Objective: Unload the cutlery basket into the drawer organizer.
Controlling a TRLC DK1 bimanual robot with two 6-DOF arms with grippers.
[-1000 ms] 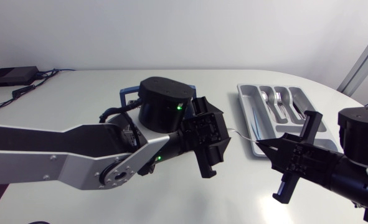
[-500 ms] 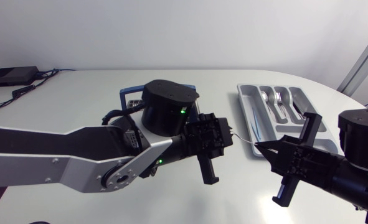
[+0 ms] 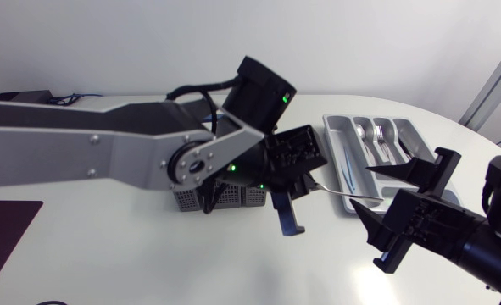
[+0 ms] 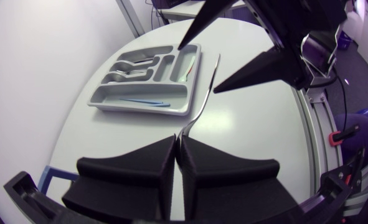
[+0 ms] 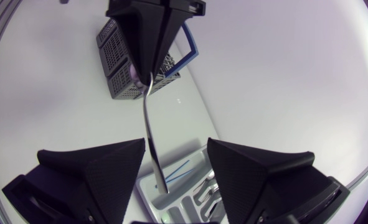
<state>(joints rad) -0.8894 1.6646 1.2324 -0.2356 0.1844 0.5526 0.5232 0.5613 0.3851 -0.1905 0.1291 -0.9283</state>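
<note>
A slim silver piece of cutlery (image 3: 347,191) hangs level above the table between my two grippers. My left gripper (image 3: 305,182) is shut on its rounded end, fingers pressed together (image 4: 176,148). The handle (image 4: 202,93) runs ahead to my right gripper (image 3: 367,191), whose fingers (image 5: 90,168) stand wide apart on either side of it without touching. The dark mesh cutlery basket (image 3: 225,196) with a blue handle (image 5: 193,46) sits under my left arm. The grey drawer organizer (image 3: 343,157) lies at the far right, seen also in the wrist views (image 4: 171,106).
Several silver spoons and forks (image 3: 377,140) lie in the organizer's middle slots, and thin blue pieces (image 4: 140,101) in its long slot. A small black box (image 3: 13,97) with cables sits at the far left corner.
My left gripper has shut on the cutlery and my right gripper has opened off it. The left arm has swung up and back, uncovering the basket.
</note>
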